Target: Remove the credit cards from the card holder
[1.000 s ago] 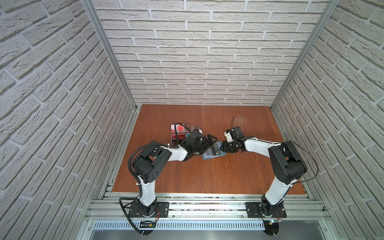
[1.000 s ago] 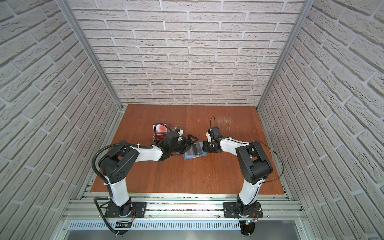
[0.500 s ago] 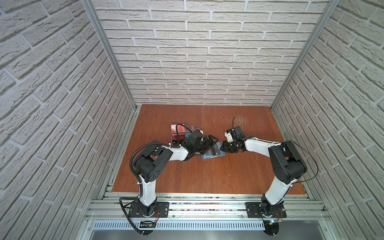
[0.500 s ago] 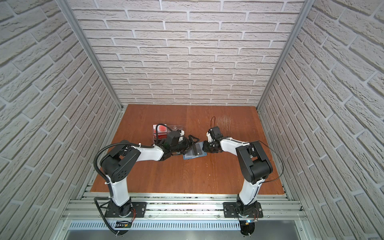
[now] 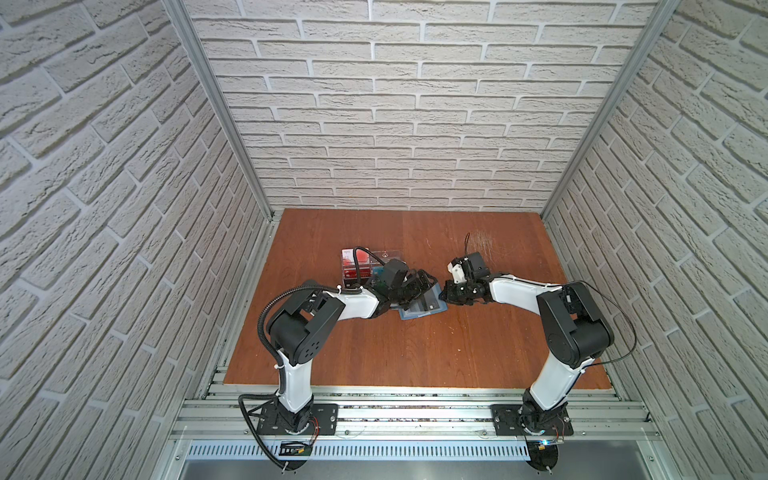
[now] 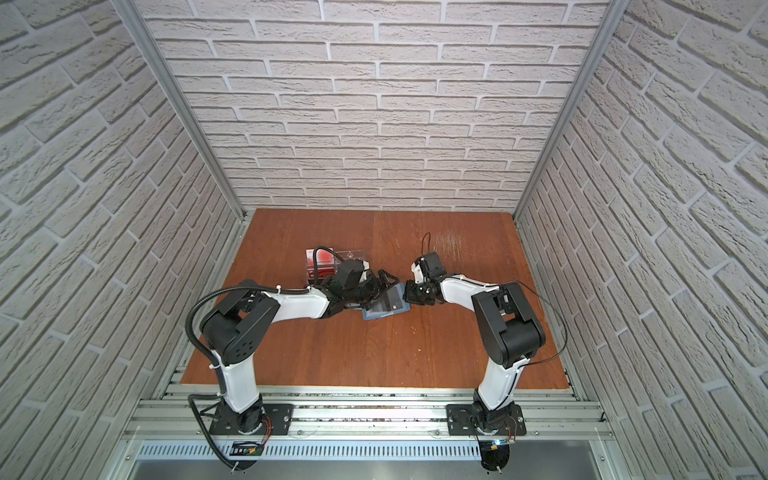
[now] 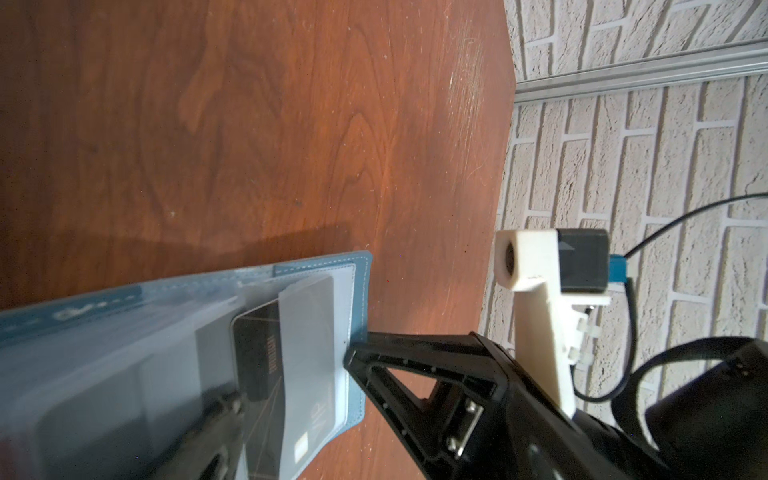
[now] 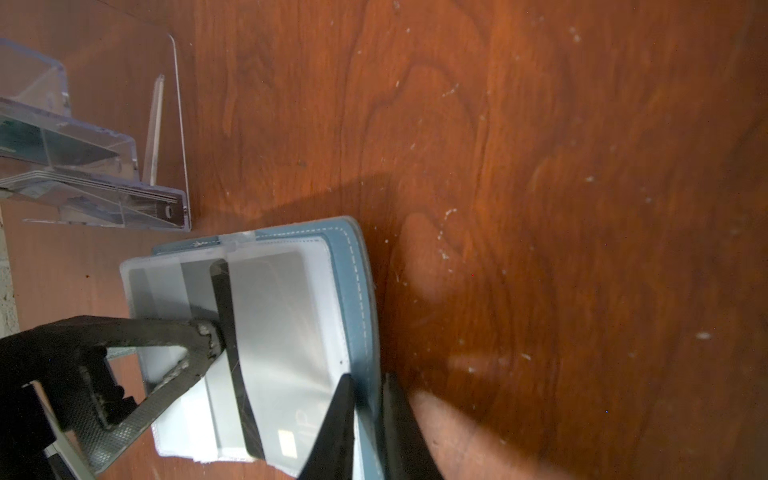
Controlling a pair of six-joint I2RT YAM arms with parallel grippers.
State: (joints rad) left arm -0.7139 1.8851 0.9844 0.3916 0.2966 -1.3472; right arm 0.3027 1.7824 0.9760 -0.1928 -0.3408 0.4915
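Note:
The slate-blue card holder lies open on the wooden table. Its clear inner sleeves face up. A grey credit card with a black stripe sticks partly out of a sleeve. My right gripper is shut on the holder's blue outer edge. My left gripper is open above the holder. One of its fingers presses its tip against the card's black-striped edge.
A clear acrylic rack holding red and white cards stands just behind the left arm, close to the card holder. White brick walls enclose the table on three sides.
My right gripper has closed onto the card holder's edge. The left arm has shifted only slightly over the holder.

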